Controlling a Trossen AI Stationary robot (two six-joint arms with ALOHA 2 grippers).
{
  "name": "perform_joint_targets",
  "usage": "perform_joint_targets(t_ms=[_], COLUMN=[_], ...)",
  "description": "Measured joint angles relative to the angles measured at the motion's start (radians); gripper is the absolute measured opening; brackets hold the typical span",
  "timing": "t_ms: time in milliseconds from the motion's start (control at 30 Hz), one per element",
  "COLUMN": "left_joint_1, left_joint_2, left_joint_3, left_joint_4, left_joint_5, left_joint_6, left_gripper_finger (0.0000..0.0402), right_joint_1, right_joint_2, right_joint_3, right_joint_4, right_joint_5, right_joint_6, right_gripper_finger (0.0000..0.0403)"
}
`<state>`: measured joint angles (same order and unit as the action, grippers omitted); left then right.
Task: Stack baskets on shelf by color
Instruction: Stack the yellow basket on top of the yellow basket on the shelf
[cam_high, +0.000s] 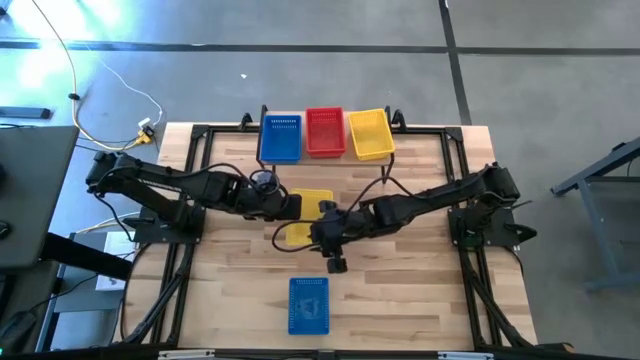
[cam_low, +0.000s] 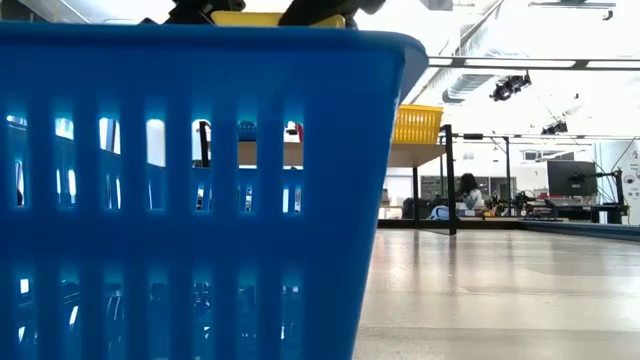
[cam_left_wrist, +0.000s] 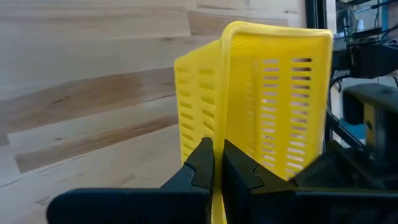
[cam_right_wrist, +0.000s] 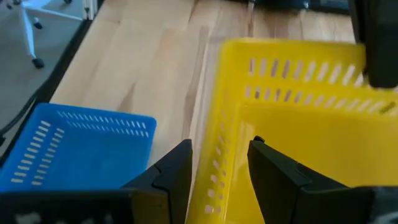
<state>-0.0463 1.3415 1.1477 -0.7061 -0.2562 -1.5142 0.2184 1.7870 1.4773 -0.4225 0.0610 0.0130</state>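
High view: yellow basket (cam_high: 308, 215) at mid-table, held between both arms. Left hand (cam_left_wrist: 217, 171) pinched tight on one rim wall; right hand (cam_right_wrist: 221, 165) straddles the adjoining wall, fingers apart, not yet clamped. Shelf (cam_high: 325, 157) lies beyond the basket, away from both arms, already carrying blue, red and yellow baskets. Basket's long axis looks roughly toward the shelf, though the arms hide much of it.
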Motion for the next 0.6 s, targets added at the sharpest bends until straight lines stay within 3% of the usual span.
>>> perform_joint_targets(t_ms=[167, 367, 600], left_joint_1=[-0.023, -0.041, -0.044], left_joint_2=[0.0, 0.0, 0.0], left_joint_3=[-0.001, -0.001, -0.001], left_joint_4=[0.015, 0.02, 0.018], left_joint_5=[-0.008, -0.034, -0.063], left_joint_6=[-0.001, 0.003, 0.025], left_gripper_finger=[0.0, 0.0002, 0.0041], right_joint_1=[0.001, 0.002, 0.0], right_joint_2=[0.0, 0.0, 0.0], right_joint_3=[0.0, 0.0, 0.0], right_joint_4=[-0.021, -0.03, -0.038], right_joint_5=[0.046, 0.026, 0.035], right_joint_6=[0.058, 0.075, 0.096], right_gripper_finger=[0.012, 0.0016, 0.0004])
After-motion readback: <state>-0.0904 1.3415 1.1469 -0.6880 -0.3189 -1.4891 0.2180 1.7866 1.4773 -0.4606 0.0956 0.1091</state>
